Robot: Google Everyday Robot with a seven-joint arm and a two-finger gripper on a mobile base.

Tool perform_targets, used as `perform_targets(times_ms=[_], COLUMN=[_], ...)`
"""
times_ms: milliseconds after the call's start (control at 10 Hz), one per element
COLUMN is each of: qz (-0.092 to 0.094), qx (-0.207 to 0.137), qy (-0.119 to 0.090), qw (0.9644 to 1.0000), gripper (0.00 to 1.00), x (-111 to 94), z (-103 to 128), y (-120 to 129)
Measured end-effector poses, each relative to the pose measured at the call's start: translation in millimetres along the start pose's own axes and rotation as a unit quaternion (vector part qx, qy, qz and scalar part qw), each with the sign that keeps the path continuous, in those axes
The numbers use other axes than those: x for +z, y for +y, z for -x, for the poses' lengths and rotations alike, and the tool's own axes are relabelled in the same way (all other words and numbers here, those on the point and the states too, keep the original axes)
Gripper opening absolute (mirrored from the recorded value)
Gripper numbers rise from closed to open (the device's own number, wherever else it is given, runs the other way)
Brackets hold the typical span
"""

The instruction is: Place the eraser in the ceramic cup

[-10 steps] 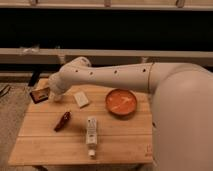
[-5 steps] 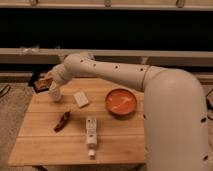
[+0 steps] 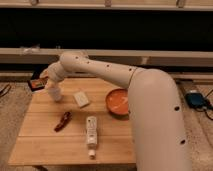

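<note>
Task not finished, by the look of it: eraser (image 3: 37,83) not to be seen in the cup (image 3: 55,93). Cup upright on the desk near the far left corner. Pincer (image 3: 51,86) well above the desk, at the end of the long white arm (image 3: 100,70). Cannot tell whether open or closed, nor whether anything is held. Still to do, probably: bring the eraser over the cup, let go.

Elsewhere on the desk: 1 beige block (image 3: 81,98), 1 red chilli (image 3: 63,121), 1 white bottle (image 3: 91,134), 1 orange bowl (image 3: 118,101).
</note>
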Motion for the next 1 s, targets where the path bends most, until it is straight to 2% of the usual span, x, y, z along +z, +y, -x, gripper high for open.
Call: perform_targets(times_ms=[500, 1000], qz=[-0.003, -0.019], qx=[0.028, 0.036], qy=[-0.006, -0.007], qw=[0.9996, 0.9991], gripper=[0.00, 0.00], x=[13, 18], z=[-19, -34], y=[7, -11])
